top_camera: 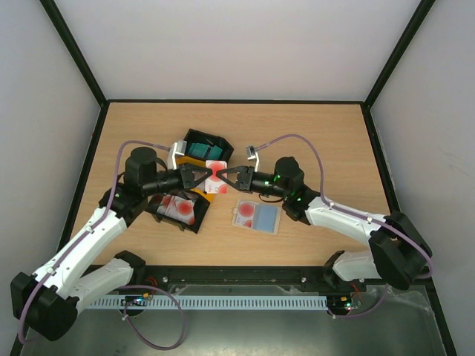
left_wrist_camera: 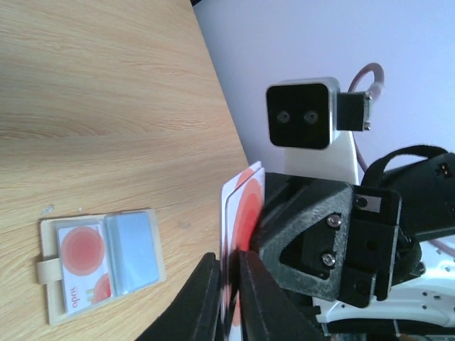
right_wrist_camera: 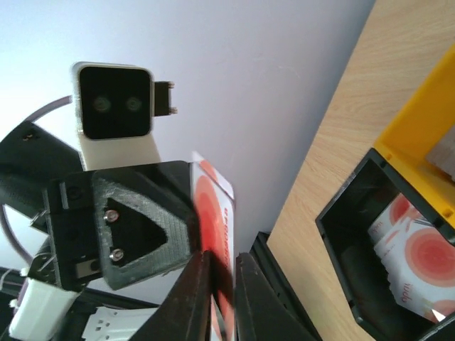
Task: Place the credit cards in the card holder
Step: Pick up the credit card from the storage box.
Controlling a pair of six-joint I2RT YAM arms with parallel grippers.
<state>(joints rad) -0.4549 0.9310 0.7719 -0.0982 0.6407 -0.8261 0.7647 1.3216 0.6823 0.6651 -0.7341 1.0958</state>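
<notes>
Left claw (top_camera: 205, 176) and right claw (top_camera: 225, 176) meet tip to tip above the wood-grain table (top_camera: 326, 141). Both are clenched on one thin white card with red discs (top_camera: 216, 170), held on edge.

The card holder (top_camera: 257, 216) lies open and flat just below the right claw. It is beige with clear pockets holding a red-marked card (top_camera: 246, 213) and a pale blue card (top_camera: 267, 217).

Under the claws is a yellow bin (right_wrist_camera: 419, 114). Behind it is a black bin (top_camera: 200, 133) with teal cards (top_camera: 199, 149). By the left arm, a second black bin (right_wrist_camera: 348, 249) holds red-marked cards (top_camera: 178, 208).

Bins (top_camera: 199, 134) crowd L of card holder (top_camera: 257, 229); above it free
</notes>
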